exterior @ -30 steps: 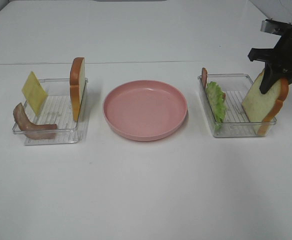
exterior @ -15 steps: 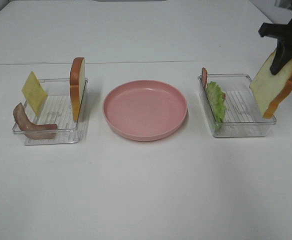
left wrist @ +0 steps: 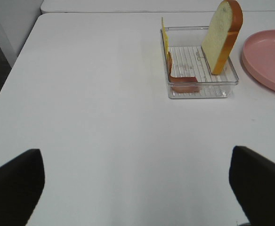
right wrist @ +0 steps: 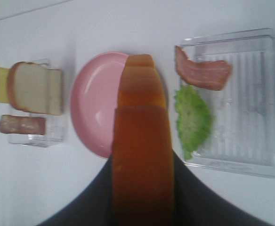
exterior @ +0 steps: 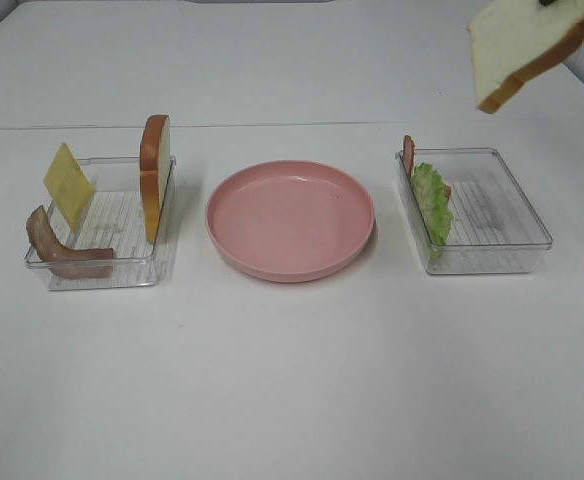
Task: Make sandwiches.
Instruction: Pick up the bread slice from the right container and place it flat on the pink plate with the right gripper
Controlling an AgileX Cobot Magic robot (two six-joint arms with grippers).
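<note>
My right gripper point(right wrist: 142, 188) is shut on a white bread slice point(exterior: 527, 45) with orange-brown crust and holds it high above the right clear tray point(exterior: 492, 215); the crust edge point(right wrist: 140, 141) fills the right wrist view. That tray holds a green lettuce leaf point(exterior: 432, 200) and a bacon strip point(exterior: 409, 155). The left tray point(exterior: 102, 275) holds a second bread slice point(exterior: 154, 175) on edge, a yellow cheese square point(exterior: 68, 183) and bacon point(exterior: 62, 250). My left gripper point(left wrist: 137, 197) is open and empty, well short of the left tray point(left wrist: 198, 89); it is out of the exterior view.
A round pink plate point(exterior: 290, 218) with nothing on it sits between the two trays on the white table. It also shows in the right wrist view point(right wrist: 93, 103), below the held bread.
My right gripper has lifted the bread slice out of the right tray, up and slightly left, and tilted it flatter. The gripper has almost left the exterior view. The left side is unchanged.
</note>
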